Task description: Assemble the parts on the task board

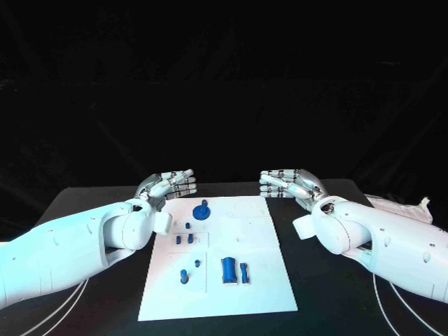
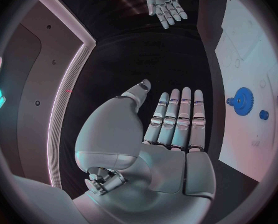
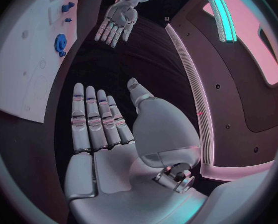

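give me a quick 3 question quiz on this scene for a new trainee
1. True or false: the left hand holds a blue part.
2. Which part lies nearest the far end of the task board? A) the blue gear B) the long blue block C) a grey screw
3. Fill in: the right hand hovers over the black ____, beside the board.

Key: 1 false, both hands are open and hold nothing. 2 A. 3 table.
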You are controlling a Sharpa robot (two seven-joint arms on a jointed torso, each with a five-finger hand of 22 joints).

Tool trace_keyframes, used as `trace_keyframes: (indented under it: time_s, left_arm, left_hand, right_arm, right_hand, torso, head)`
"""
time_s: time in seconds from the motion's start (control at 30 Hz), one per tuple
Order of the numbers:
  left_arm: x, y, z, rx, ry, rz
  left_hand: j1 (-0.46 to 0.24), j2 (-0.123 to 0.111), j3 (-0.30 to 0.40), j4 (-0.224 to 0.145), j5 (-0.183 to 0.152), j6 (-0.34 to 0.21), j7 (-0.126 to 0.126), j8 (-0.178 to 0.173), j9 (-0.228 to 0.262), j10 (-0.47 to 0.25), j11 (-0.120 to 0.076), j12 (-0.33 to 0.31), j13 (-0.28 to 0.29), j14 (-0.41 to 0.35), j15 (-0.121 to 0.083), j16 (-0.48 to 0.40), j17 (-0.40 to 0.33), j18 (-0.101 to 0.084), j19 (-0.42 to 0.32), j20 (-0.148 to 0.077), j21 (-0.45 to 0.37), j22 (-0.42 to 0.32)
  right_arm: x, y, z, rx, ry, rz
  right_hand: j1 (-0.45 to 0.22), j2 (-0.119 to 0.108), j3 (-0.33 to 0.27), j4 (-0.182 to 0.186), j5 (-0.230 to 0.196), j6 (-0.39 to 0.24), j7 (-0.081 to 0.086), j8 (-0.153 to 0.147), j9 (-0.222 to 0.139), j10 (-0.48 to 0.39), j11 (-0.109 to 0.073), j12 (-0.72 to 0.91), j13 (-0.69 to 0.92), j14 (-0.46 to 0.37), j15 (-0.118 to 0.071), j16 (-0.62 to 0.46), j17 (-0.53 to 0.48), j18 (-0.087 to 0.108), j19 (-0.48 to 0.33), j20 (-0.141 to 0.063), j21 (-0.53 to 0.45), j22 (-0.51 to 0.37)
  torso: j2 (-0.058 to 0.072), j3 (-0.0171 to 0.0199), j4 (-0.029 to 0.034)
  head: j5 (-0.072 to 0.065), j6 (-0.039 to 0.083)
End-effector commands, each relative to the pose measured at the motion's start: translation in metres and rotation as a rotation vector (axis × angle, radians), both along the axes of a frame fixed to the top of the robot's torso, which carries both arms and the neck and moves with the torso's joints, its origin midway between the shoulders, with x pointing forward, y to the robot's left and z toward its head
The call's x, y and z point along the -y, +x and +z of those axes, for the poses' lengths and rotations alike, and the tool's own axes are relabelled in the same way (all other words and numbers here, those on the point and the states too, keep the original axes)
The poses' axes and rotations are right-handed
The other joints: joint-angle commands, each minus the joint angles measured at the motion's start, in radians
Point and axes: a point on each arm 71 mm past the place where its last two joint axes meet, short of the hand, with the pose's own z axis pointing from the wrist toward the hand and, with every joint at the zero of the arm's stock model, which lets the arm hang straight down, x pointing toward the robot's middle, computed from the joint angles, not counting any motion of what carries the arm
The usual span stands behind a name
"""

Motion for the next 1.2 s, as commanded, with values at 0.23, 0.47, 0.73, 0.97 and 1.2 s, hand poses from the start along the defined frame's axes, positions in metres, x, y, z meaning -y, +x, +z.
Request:
trace_keyframes:
  time_s: [0.23, 0.47, 0.73, 0.97, 1.2]
  left_arm:
    - [0.018, -0.012, 0.011, 0.064, 0.048, 0.07]
    - [0.036, -0.029, 0.026, 0.134, 0.099, 0.145]
    - [0.045, -0.039, 0.034, 0.176, 0.127, 0.186]
    - [0.045, -0.039, 0.035, 0.178, 0.129, 0.188]
    - [0.045, -0.039, 0.035, 0.178, 0.129, 0.188]
  left_hand:
    - [-0.53, 0.046, -0.129, -0.024, -0.105, -0.396, -0.069, -0.035, -0.032, -0.426, -0.125, -0.056, -0.031, -0.388, -0.107, -0.083, -0.077, -0.068, -0.331, -0.098, -0.034, -0.171]
    - [-0.672, 0.046, -0.163, -0.024, -0.105, -0.502, -0.145, -0.035, -0.032, -0.54, -0.125, -0.056, -0.031, -0.492, -0.107, -0.105, -0.163, -0.084, -0.42, -0.124, -0.034, -0.216]
    - [-0.797, 0.046, -0.191, -0.024, -0.105, -0.595, -0.145, -0.035, -0.032, -0.639, -0.125, -0.056, -0.031, -0.582, -0.107, -0.177, -0.163, -0.16, -0.496, -0.206, -0.034, -0.256]
    - [-0.88, 0.046, -0.272, -0.024, -0.105, -0.657, -0.145, -0.035, -0.032, -0.707, -0.125, -0.056, -0.031, -0.643, -0.107, -0.177, -0.163, -0.16, -0.549, -0.206, -0.034, -0.283]
    - [-0.94, 0.046, -0.272, -0.024, -0.105, -0.703, -0.145, -0.035, -0.032, -0.755, -0.125, -0.056, -0.031, -0.687, -0.107, -0.177, -0.163, -0.16, -0.587, -0.206, -0.034, -0.361]
  right_arm:
    - [-0.006, -0.01, 0.013, 0.042, 0.065, -0.131]
    - [-0.01, -0.024, 0.021, 0.061, 0.1, -0.263]
    - [-0.012, -0.032, 0.025, 0.064, 0.104, -0.328]
    - [-0.012, -0.033, 0.025, 0.064, 0.103, -0.33]
    - [-0.012, -0.033, 0.025, 0.064, 0.103, -0.33]
  right_hand:
    - [-0.522, -0.003, -0.131, 0.011, -0.082, -0.368, -0.073, -0.03, -0.072, -0.411, -0.126, -0.034, -0.069, -0.422, -0.1, -0.031, -0.077, -0.064, -0.409, -0.09, -0.056, -0.096]
    - [-0.654, -0.003, -0.131, 0.011, -0.082, -0.462, -0.156, -0.03, -0.151, -0.515, -0.126, -0.034, -0.147, -0.529, -0.1, -0.031, -0.164, -0.085, -0.512, -0.113, -0.056, -0.096]
    - [-0.783, -0.003, -0.131, 0.011, -0.082, -0.552, -0.156, -0.03, -0.151, -0.617, -0.126, -0.034, -0.147, -0.633, -0.1, -0.031, -0.164, -0.16, -0.613, -0.19, -0.056, -0.096]
    - [-0.865, -0.003, -0.131, 0.011, -0.082, -0.61, -0.156, -0.03, -0.151, -0.681, -0.126, -0.034, -0.147, -0.699, -0.1, -0.031, -0.164, -0.16, -0.677, -0.19, -0.056, -0.096]
    - [-0.925, -0.003, -0.131, 0.011, -0.082, -0.653, -0.156, -0.03, -0.151, -0.728, -0.126, -0.034, -0.147, -0.747, -0.1, -0.031, -0.164, -0.16, -0.724, -0.19, -0.056, -0.096]
  torso:
    - [0.016, 0.0172, 0.0573]
    - [0.018, 0.0199, 0.0663]
    - [0.018, 0.0199, 0.0663]
    - [0.018, 0.0199, 0.0663]
    - [0.018, 0.0199, 0.0663]
  head:
    - [-0.016, 0.066]
    - [-0.018, 0.077]
    - [-0.018, 0.077]
    - [-0.018, 0.077]
    - [-0.018, 0.077]
